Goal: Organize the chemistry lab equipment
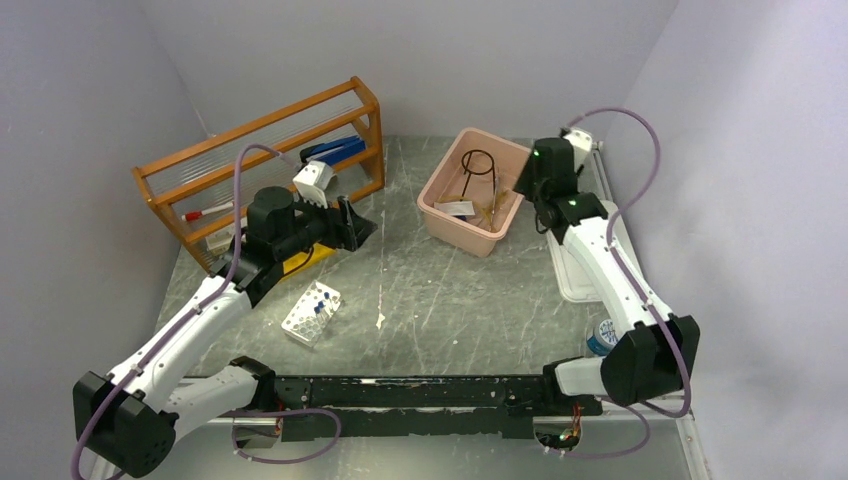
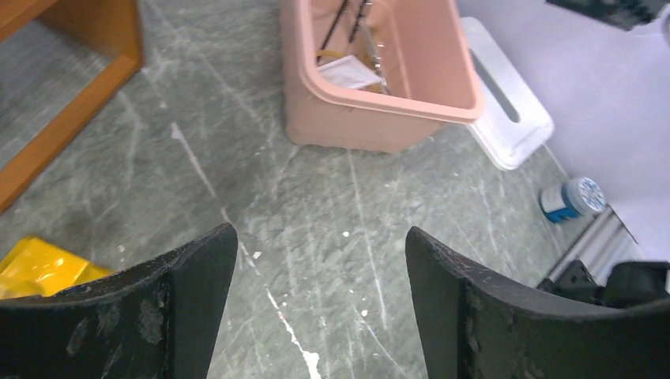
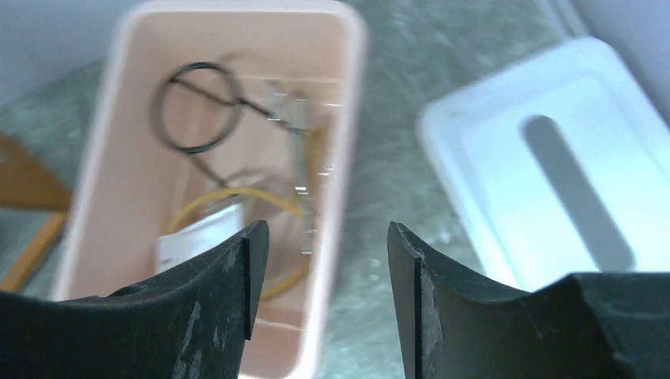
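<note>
The right gripper (image 3: 325,233) hangs over the pink bin (image 1: 452,228), jaws apart and empty. Directly beneath it lie the wire ring tripod (image 3: 239,103), amber tube (image 3: 229,192) and tongs (image 3: 299,158) — the gripper is on its way to the white lid. The left gripper (image 2: 320,233) is also spread and holds nothing. The rack of blue-capped vials (image 1: 312,312) sits loose just behind it, toward its base. Reaching for the white lid with the right gripper likely comes next — to fetch the rack, the left gripper must pull back and descend squarely across it.
</note>
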### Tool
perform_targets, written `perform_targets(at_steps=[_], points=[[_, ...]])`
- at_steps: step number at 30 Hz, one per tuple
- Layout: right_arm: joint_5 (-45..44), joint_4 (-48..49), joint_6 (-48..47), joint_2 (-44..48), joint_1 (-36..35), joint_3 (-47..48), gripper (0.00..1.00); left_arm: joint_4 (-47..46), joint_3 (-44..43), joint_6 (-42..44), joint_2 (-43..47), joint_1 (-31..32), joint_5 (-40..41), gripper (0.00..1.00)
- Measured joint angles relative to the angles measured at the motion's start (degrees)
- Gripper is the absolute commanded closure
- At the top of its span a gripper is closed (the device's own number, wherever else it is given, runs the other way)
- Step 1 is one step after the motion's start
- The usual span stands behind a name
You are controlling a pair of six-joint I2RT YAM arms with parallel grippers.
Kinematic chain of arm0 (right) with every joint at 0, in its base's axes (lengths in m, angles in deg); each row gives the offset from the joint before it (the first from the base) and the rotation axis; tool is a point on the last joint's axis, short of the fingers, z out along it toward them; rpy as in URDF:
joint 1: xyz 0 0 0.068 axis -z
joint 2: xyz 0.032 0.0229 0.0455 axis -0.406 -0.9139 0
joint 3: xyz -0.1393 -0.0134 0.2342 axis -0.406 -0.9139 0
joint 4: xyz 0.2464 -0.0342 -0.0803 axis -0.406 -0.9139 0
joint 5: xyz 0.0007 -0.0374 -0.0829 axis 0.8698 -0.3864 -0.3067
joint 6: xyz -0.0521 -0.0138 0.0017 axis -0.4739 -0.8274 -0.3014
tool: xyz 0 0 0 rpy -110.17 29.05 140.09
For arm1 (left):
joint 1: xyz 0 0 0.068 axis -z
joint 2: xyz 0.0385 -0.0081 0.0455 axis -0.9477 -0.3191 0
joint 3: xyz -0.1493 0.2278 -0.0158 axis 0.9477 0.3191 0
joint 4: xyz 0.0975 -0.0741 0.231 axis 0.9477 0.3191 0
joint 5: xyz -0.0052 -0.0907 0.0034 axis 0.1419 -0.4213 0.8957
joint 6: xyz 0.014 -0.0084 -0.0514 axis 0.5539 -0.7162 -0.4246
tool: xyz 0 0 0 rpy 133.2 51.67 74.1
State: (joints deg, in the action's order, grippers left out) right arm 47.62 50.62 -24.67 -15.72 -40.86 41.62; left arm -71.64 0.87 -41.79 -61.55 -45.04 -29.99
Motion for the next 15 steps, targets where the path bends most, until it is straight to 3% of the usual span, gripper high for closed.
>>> perform_targets(at_steps=[3,8,15], points=[[-2.56,-1.66,1.62,2.73,5.07,-5.20,0.31,-2.43,0.79,0.13,0.72,0.00,-4.85,0.19],[-4.24,-3.63,4.90,3.21,10.23,-14.03,0.25,-6.45,2.03,0.09,1.62,-0.02,-11.67,0.19],[-0.17,-2.08,8.35,-1.03,18.03,-22.58,0.24,-7.50,2.21,0.11,1.68,-0.02,-14.47,0.19]])
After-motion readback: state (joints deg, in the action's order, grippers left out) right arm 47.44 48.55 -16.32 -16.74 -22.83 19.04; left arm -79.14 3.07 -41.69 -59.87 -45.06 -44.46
